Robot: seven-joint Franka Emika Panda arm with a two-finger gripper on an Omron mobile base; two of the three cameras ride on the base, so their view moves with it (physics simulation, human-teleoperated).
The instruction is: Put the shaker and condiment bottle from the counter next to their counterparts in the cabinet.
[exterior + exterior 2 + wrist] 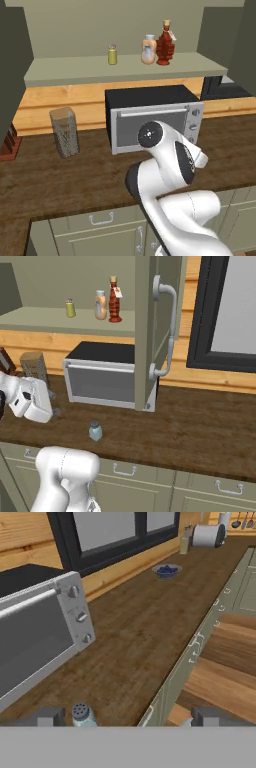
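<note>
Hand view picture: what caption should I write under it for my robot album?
Open gripper hovers near the small blue shaker on the wooden counter, beside the toaster oven.

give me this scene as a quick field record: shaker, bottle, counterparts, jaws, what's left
shaker: upright on the counter, in front of the toaster oven
bottle: on the cabinet shelf, beside the orange and white bottle
yellow-green shaker: on the shelf, apart to the left
gripper: jaws open, empty, shaker by the left fingertip
left to do: shaker not yet in the cabinet
</note>
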